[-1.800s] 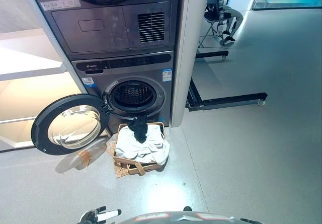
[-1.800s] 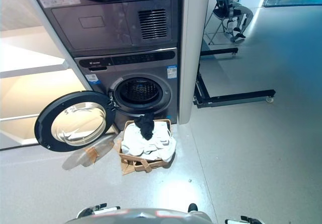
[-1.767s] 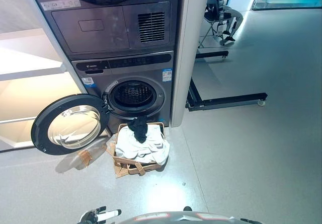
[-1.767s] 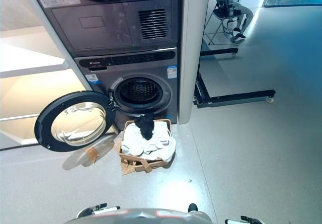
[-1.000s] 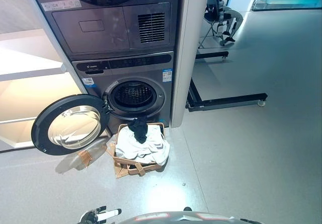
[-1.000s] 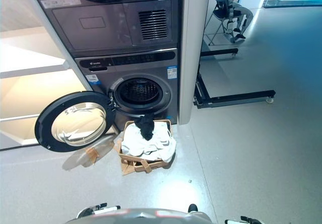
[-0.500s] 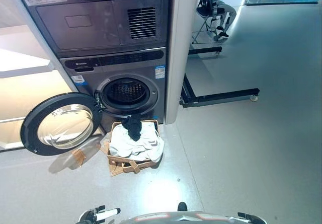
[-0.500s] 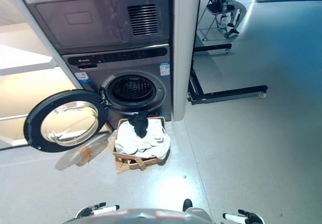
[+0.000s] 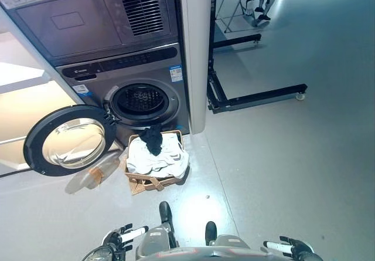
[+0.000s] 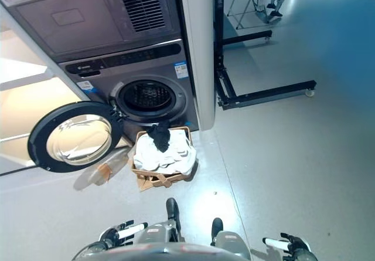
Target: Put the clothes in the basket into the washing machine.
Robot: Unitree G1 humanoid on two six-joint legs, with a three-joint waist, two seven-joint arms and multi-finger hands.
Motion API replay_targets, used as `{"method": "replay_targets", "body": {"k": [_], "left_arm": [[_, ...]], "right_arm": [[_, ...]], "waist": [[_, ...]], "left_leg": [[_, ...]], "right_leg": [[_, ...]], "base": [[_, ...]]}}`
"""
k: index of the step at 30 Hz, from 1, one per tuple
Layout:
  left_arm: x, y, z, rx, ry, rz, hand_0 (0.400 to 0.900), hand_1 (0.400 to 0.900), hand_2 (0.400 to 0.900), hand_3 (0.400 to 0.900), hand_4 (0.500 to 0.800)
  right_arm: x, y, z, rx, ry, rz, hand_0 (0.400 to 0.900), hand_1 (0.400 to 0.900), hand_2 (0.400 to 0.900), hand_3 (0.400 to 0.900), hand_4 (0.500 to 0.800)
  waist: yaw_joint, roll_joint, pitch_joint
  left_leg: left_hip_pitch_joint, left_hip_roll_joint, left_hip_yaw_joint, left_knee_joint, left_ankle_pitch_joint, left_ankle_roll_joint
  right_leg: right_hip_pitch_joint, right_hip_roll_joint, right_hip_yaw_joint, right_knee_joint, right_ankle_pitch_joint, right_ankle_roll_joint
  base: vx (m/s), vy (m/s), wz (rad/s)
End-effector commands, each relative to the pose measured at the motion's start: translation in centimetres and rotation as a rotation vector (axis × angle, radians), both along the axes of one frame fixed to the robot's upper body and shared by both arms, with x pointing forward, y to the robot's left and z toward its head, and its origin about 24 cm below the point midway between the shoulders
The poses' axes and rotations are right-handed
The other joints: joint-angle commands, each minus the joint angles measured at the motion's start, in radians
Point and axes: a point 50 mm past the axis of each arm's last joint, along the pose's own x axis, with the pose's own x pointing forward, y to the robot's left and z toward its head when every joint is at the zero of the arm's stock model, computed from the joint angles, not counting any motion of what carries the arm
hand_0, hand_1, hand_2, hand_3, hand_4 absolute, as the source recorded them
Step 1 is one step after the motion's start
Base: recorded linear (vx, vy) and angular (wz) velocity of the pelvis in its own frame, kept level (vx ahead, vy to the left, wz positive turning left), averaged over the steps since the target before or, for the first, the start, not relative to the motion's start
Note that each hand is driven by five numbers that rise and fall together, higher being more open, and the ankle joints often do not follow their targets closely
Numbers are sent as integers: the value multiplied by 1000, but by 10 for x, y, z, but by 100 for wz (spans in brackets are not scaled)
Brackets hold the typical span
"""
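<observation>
Left eye view now takes in more floor near the robot than it did half a second ago, and the washing machine and basket sit higher and further left in it. That is the camera tipping down, not the things moving: the basket stands at the foot of the machine exactly as before, with its clothes untouched. My reading is that the approach is only starting and no garment has yet been lifted.

At the bottom edge, the left robot hand shows low on the left and the right robot hand low on the right. Both hold nothing, with white-tipped fingers stretched out loosely, well apart from the basket.

The basket rests on the floor just in front of the drum opening, slightly to its right. White clothes heap over its rim, and a dark garment lies on top at the back, nearest the drum. The basket's long axis seems to run front to back, pointing toward the machine, though the heap hides much of its outline. The round door stands swung wide to the left, so the drum mouth is clear.
</observation>
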Motion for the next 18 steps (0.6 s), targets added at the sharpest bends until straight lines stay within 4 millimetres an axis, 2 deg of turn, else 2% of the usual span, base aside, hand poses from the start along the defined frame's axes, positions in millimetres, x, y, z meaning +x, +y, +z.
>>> {"method": "replay_targets", "body": {"k": [1, 2, 5, 8, 11, 13, 14, 15, 16, 17, 18], "left_arm": [[-17, 32, 7, 98, 2, 36, 900, 900, 900, 900, 800], [-18, 33, 8, 102, 0, 39, 900, 900, 900, 900, 800], [-17, 40, 10, 119, 0, 46, 900, 900, 900, 900, 800], [-8, 46, 14, 142, -24, 32, 900, 900, 900, 900, 800], [1, 50, 18, 158, -44, 12, 900, 900, 900, 900, 800], [8, 59, 23, 188, -63, 8, 900, 900, 900, 900, 800], [87, 75, 58, 285, -208, -40, 900, 900, 900, 900, 800], [80, 76, 55, 252, -199, -15, 900, 900, 900, 900, 800], [56, 87, 51, 276, -156, 30, 900, 900, 900, 900, 800], [40, 100, 52, 323, -131, 52, 900, 900, 900, 900, 800], [34, 113, 59, 331, -147, 86, 900, 900, 900, 900, 800]], "right_arm": [[-3, -16, 8, -56, -13, -27, 900, 900, 900, 900, 800], [-4, -15, 7, -53, -11, -25, 900, 900, 900, 900, 800], [0, -8, 4, -32, -12, -9, 900, 900, 900, 900, 800], [4, -3, 2, -18, -18, 15, 900, 900, 900, 900, 800], [7, 0, 1, -4, -23, 23, 900, 900, 900, 900, 800], [7, 3, 0, 7, -23, 32, 900, 900, 900, 900, 800], [20, 4, 2, 8, -14, 99, 900, 900, 900, 900, 800], [24, 8, 1, 16, -27, 100, 900, 900, 900, 900, 800], [23, 12, -1, 27, -14, 110, 900, 900, 900, 900, 800], [23, 11, 0, 23, -25, 116, 900, 900, 900, 900, 800], [19, 6, 1, 12, -25, 103, 900, 900, 900, 900, 800]], "waist": [[8, -11, -19], [11, -11, -30], [23, -36, -57], [30, -84, -82], [36, -123, -97], [40, -148, -94], [-9, -155, -112], [-7, -162, -99], [-7, -167, -92], [-8, -162, -86], [-5, -150, -79]], "left_leg": [[-93, -45, 51, -25, 137, 87], [-91, -42, 69, -22, 145, 89], [-93, -50, 72, 12, 139, 114], [-134, -62, 91, 106, 82, 139], [-111, -94, 102, 107, 21, 174], [-85, -117, 104, 101, -21, 199], [-57, -116, 119, 87, -34, 198], [-33, -118, 130, 81, -43, 210], [-11, -117, 133, 72, -48, 215], [10, -119, 122, 62, -50, 221], [34, -117, 111, 45, -50, 226]], "right_leg": [[174, 29, 21, 67, -204, 110], [184, 30, 31, 69, -216, 108], [205, 6, 60, 81, -250, 122], [187, -38, 70, 126, -239, 152], [173, -59, 90, 202, -129, 208], [129, -55, 100, 320, -21, 256], [106, -40, 134, 375, 37, 282], [86, -38, 129, 431, 69, 303], [53, -36, 120, 509, 101, 321], [26, -39, 102, 563, 118, 328], [-8, -49, 82, 614, 118, 322]], "base": [[374, 152, -38], [365, 161, -39], [453, 243, -35], [402, 251, -17], [430, 316, -11], [331, 250, -11], [316, 248, -29], [314, 250, -41], [259, 255, -16], [247, 246, 10], [231, 227, 35]]}}
